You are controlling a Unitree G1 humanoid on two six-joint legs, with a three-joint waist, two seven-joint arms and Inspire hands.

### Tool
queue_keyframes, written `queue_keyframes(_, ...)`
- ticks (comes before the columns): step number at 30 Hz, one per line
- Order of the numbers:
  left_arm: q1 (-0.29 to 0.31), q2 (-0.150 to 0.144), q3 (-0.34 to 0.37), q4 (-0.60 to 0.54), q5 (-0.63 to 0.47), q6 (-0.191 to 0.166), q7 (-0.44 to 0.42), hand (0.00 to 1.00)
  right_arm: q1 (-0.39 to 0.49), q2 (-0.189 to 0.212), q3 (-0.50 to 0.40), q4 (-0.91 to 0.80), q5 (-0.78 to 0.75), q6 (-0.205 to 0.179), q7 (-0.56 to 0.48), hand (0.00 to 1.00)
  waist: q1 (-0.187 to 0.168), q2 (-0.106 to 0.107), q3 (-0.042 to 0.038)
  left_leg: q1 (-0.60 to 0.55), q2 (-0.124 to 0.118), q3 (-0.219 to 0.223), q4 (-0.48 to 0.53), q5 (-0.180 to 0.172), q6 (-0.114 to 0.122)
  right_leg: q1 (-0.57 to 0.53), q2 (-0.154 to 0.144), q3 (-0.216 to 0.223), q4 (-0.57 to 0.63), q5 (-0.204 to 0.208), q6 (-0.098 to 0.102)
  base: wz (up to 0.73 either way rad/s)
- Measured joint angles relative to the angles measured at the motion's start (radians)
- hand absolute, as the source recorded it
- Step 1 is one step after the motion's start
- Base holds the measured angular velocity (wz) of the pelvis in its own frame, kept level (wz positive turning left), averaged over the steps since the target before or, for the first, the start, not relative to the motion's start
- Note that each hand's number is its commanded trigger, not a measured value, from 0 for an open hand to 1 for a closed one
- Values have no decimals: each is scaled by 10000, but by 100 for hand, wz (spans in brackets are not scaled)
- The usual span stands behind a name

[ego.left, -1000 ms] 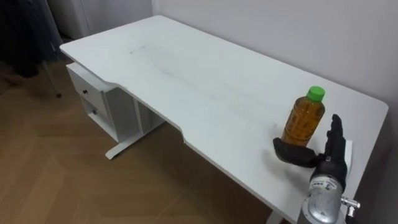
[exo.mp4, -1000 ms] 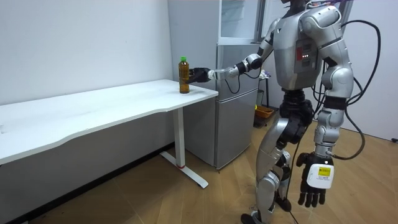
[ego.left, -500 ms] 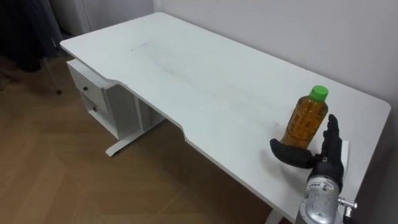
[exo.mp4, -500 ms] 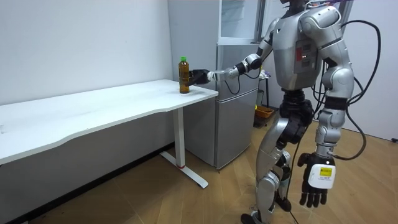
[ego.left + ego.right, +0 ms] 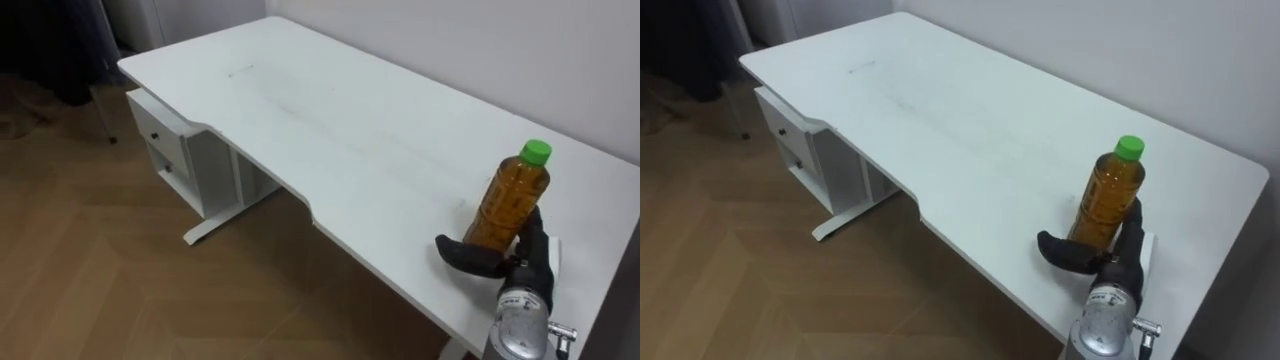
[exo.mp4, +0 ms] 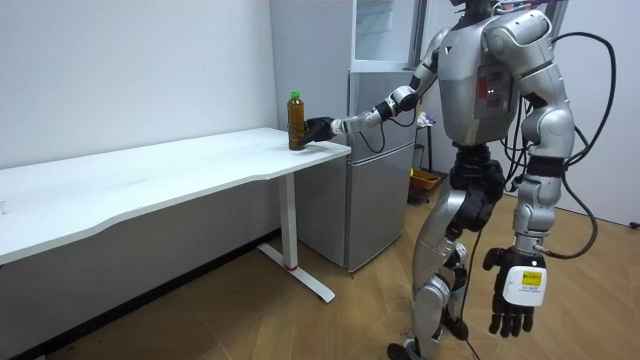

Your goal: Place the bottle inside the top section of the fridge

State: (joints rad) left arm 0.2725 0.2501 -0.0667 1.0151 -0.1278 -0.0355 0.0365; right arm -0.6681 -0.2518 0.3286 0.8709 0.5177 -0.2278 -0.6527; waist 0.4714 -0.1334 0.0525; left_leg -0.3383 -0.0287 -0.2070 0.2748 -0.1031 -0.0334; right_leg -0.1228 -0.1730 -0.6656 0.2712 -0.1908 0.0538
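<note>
The right robot hand (image 5: 492,260) has closed in on the bottle (image 5: 510,200). A second ago it stood just beside the bottle, on the side toward the table's right end, with a sliver of white tabletop between them. Now its straight fingers (image 5: 531,236) are tucked partly behind the bottle's lower body and the thumb reaches across in front of the base, so the bottle sits in the fork of the hand. The robot hand is spread wide and not clamped, with the fingers upright instead of curled round. I cannot tell whether they are pressing the plastic or only alongside it.

The bottle itself has not moved. It stands upright, green cap on, on the table (image 5: 330,130) near the right end and close to the corner on the robot's side (the whole eye view has slid a little, but that is the head's doing, not the bottle's).

In the room view the robot stands off the table's end with its right arm stretched out to the bottle. The fridge (image 6: 380,190) is just past that end, and the left robot hand (image 6: 513,300) hangs idle by the thigh with its fingers loose.

My reading is that the reach is finished and the grasp is next. The fingers and thumb have to close low on the bottle before any lift, and a careless squeeze so near the edge could knock it over
</note>
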Motion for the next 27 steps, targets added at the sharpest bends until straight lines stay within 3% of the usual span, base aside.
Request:
queue_keyframes(9,0,74,2,79,-1,12,-89,0,-200,-78,-1,139,371,6,232,0,3,-5,2,-28,-1,-3,4,0,-1,12,38,1,-124,5,-5,0)
queue_keyframes(11,1,67,1,72,1,36,-89,0,-202,-88,0,145,481,-26,237,62,4,-9,2,-27,0,-3,41,0,0,20,41,1,-123,7,-6,0)
queue_keyframes(12,0,62,1,48,11,45,-89,0,-206,-90,1,146,650,-63,252,100,10,-10,1,-28,3,-3,43,0,-1,20,49,14,-123,7,-6,0)
queue_keyframes(21,0,61,24,-30,14,125,-84,0,-207,-545,-16,285,1694,-118,423,100,91,35,32,-56,35,-5,137,-5,-6,30,90,36,-120,43,-44,0)
queue_keyframes(27,0,108,41,-211,4,110,-29,0,-221,-778,-189,477,2711,-201,563,100,350,57,47,-63,127,19,147,-32,-51,4,179,80,-149,55,-64,-1)
